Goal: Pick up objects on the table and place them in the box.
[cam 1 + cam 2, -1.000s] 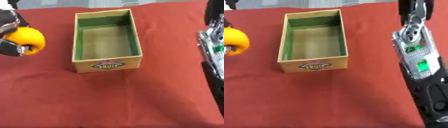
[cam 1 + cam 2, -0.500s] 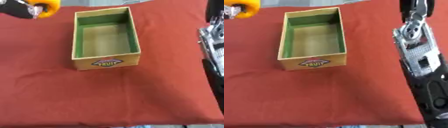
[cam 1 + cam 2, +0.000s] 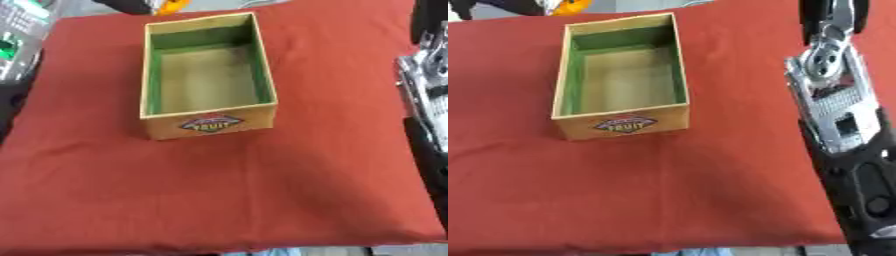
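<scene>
An open cardboard fruit box with a green lining stands empty in the middle of the red cloth. Past its far end, at the view's top edge, my left hand shows as a dark shape curled round an orange fruit, most of it cut off by the frame. My left forearm runs along the left edge. My right arm, silver and black, lies along the right side. My right hand is a dark form at the top right, well apart from the box.
The red cloth covers the table, and its front edge runs near the bottom of the view. Bare cloth lies between the box and that edge. My right arm takes up the cloth's right strip.
My left hand has carried the orange fruit from the left of the box away and to the right, up to the top edge behind the box. The right arm has barely moved.
</scene>
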`<state>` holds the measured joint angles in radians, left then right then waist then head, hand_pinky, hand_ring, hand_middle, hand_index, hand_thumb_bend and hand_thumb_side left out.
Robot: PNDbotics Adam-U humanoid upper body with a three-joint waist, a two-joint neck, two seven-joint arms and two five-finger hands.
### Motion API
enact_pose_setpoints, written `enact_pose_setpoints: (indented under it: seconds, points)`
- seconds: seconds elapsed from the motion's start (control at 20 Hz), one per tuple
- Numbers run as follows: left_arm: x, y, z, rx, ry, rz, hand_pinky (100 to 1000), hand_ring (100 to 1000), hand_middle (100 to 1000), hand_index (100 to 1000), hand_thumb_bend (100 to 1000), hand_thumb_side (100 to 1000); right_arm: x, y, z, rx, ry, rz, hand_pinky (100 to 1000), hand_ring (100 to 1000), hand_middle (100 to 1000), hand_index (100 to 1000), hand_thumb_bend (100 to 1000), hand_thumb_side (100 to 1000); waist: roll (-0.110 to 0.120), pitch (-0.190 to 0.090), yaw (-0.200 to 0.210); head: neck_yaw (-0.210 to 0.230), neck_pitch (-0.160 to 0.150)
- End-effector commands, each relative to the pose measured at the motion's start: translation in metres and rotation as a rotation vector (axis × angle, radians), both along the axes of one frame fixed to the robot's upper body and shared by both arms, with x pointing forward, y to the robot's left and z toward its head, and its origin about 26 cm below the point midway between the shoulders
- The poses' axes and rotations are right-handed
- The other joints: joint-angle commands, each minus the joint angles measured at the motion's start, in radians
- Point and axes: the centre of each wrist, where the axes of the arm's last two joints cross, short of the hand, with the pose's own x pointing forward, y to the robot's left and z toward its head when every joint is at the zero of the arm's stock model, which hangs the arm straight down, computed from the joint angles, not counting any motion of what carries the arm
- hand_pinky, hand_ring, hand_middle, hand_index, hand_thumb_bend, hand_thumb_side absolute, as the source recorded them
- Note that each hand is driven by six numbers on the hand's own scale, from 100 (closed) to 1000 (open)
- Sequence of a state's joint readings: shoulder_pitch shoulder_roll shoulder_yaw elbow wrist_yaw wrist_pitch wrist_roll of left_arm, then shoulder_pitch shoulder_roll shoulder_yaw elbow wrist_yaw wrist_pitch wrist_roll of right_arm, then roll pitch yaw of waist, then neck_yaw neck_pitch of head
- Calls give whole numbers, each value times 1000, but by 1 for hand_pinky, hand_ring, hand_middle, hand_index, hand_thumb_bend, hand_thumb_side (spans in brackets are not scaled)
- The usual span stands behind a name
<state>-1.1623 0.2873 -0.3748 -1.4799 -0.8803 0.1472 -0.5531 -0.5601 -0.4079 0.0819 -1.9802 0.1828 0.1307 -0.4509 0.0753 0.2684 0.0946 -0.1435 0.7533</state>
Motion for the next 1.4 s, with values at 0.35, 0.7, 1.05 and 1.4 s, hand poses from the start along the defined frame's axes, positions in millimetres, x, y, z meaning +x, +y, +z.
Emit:
enact_pose_setpoints:
  seconds: [0.35, 0.7, 1.05, 1.4]
  points:
    - [6, -52, -20, 53, -53, -20, 276, 436, 443, 552, 100, 212, -4, 4, 8, -1, -32, 24, 837, 789, 682, 874, 100, 1000, 0, -20, -6, 12, -23]
    - [20, -70, -55, 104, -14, 10, 278, 439, 445, 553, 100, 218, -4, 4, 8, 1, -34, 27, 837, 789, 682, 874, 100, 1000, 0, -14, -11, 16, -31]
    - [33, -70, -79, 146, 32, 46, 284, 444, 449, 556, 100, 216, -4, 3, 9, 2, -34, 25, 837, 789, 681, 874, 100, 1000, -3, -9, -11, 14, -32]
    - [43, -66, -93, 153, 71, 77, 294, 450, 455, 564, 100, 191, -4, 3, 9, 4, -33, 22, 837, 788, 680, 874, 100, 1000, -6, -4, -11, 13, -36]
